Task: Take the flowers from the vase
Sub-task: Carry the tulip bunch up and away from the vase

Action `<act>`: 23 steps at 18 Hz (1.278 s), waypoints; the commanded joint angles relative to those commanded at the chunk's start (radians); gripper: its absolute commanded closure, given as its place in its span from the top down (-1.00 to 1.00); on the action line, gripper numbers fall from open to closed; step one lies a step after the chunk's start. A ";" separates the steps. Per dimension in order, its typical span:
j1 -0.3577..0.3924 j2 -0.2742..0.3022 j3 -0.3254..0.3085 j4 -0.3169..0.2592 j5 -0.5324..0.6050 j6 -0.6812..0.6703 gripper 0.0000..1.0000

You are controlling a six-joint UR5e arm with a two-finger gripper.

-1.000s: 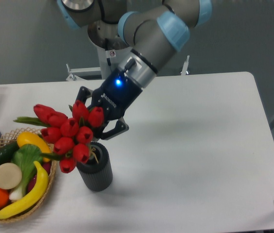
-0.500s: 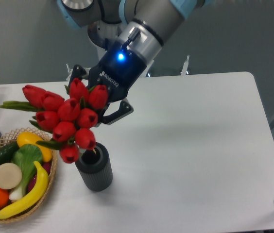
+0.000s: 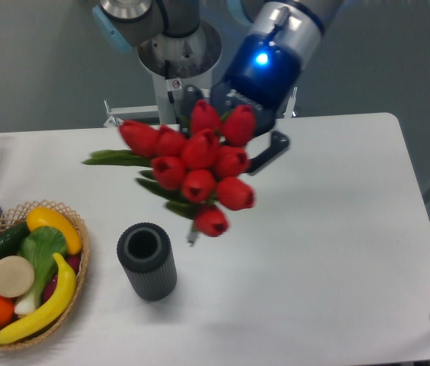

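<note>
I see red tulips (image 3: 200, 164) with green leaves, a dark grey ribbed vase (image 3: 147, 261), a tan wicker basket (image 3: 78, 263) holding a yellow banana (image 3: 43, 309).

Even, soft overhead light; faint shadows on table (image 3: 329, 229) below the gripper (image 3: 230, 137). Flowers (image 3: 196, 168) and gripper slightly motion-blurred; blue LED glares above it.

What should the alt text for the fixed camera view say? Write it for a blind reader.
The gripper holds a bunch of red tulips in the air, clear of the empty dark grey ribbed vase standing on the white table. A wicker basket of fruit and vegetables sits at the left.
</note>
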 joint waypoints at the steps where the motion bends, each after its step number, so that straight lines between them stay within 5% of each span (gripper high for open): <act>1: 0.014 -0.002 0.000 0.000 -0.008 0.005 -0.13; 14: 0.158 -0.015 -0.021 0.000 -0.012 0.022 -0.14; 23: 0.175 -0.014 -0.038 -0.002 -0.014 0.034 -0.13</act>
